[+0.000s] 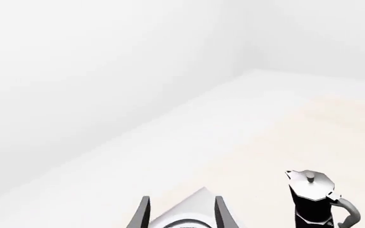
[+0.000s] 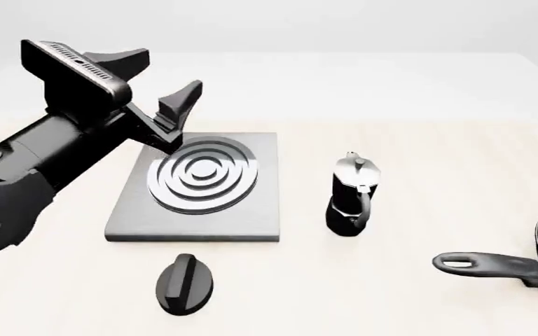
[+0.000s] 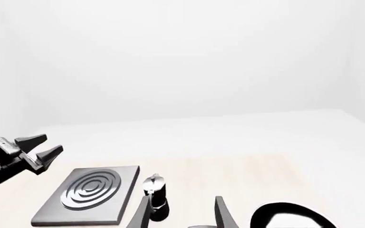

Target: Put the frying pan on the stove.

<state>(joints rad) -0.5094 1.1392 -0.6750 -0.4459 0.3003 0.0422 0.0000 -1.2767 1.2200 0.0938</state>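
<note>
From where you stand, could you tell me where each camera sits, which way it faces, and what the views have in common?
Front view: fixed above and behind the arms, looking forward and down at the stove, moka pot, knob and frying pan; the left gripper hangs open above the stove.
Left wrist view: behind the left fingers, looking over the stove's corner at the moka pot.
Right wrist view: behind the right gripper, looking across the table; the left arm shows.
All three share the stove and moka pot.
</note>
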